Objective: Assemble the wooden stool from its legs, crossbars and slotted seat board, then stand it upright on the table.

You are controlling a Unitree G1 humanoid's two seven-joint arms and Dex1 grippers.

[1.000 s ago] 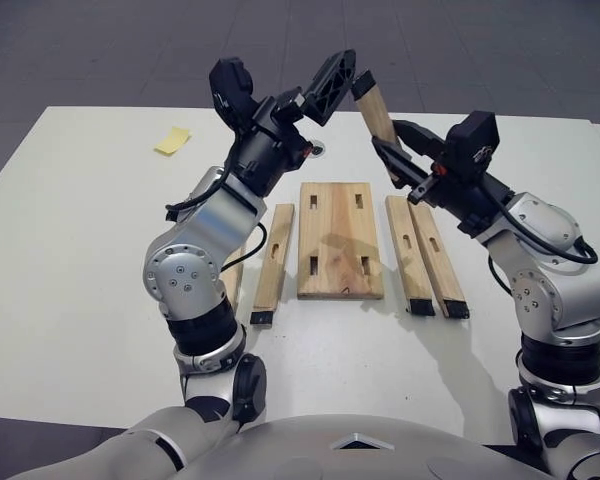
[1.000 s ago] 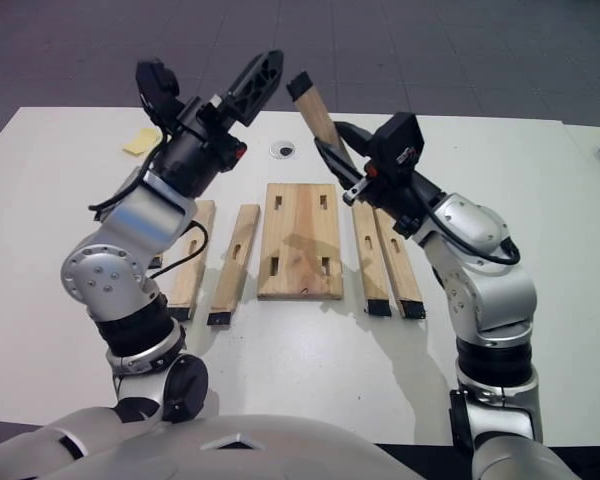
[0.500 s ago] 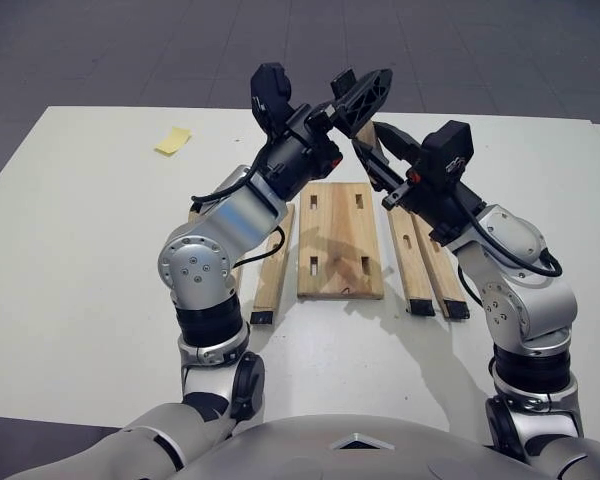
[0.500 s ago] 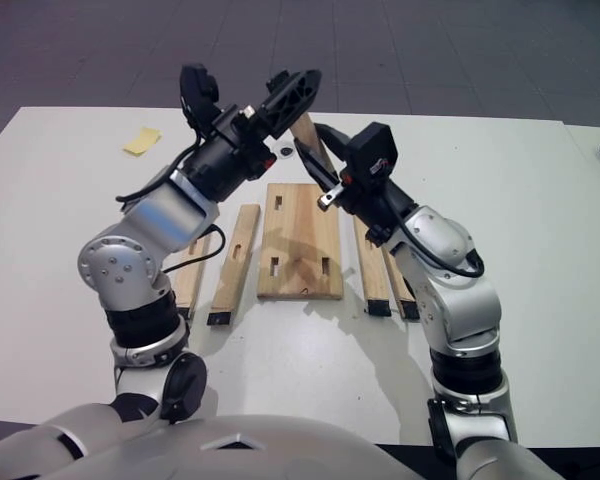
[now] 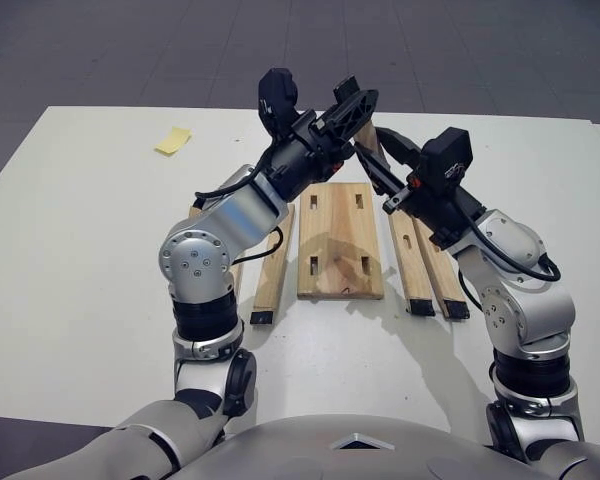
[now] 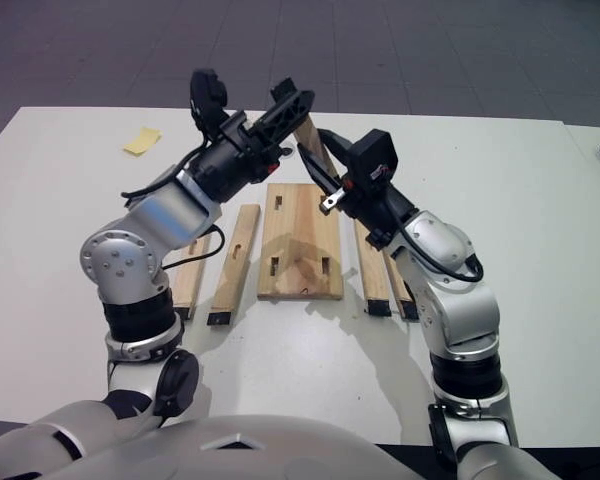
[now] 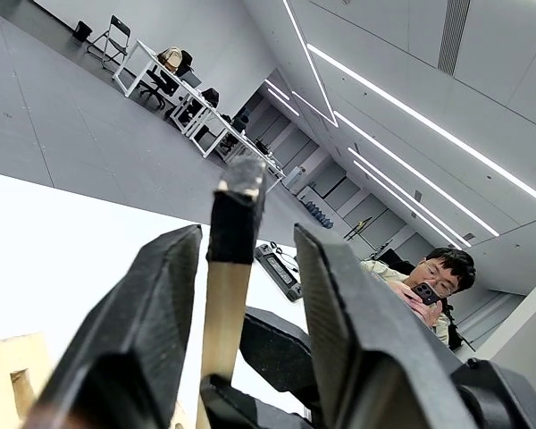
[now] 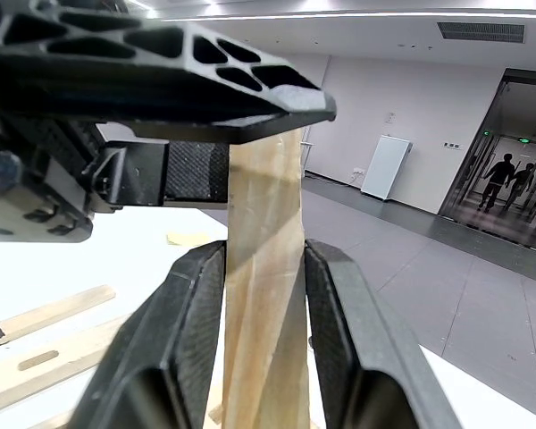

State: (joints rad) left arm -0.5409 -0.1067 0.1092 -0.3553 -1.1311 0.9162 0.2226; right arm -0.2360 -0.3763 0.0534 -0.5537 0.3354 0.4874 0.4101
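Right gripper (image 8: 263,268) clamps a wooden leg (image 8: 266,197) above the seat board (image 5: 340,238); left gripper (image 7: 246,237), jaws wide, straddles its capped end, probably for handover.

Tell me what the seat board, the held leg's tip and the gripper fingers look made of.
Seat board: pale bare-looking wood, grain streaks showing. Held leg: same light wood; its dark tip looks like a rubber or painted cap. Gripper fingers: matte black, probably plastic, with a moulded lattice.

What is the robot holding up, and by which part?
A wooden leg: the right gripper clamps its lower part; the left gripper sits open around its black-capped top.
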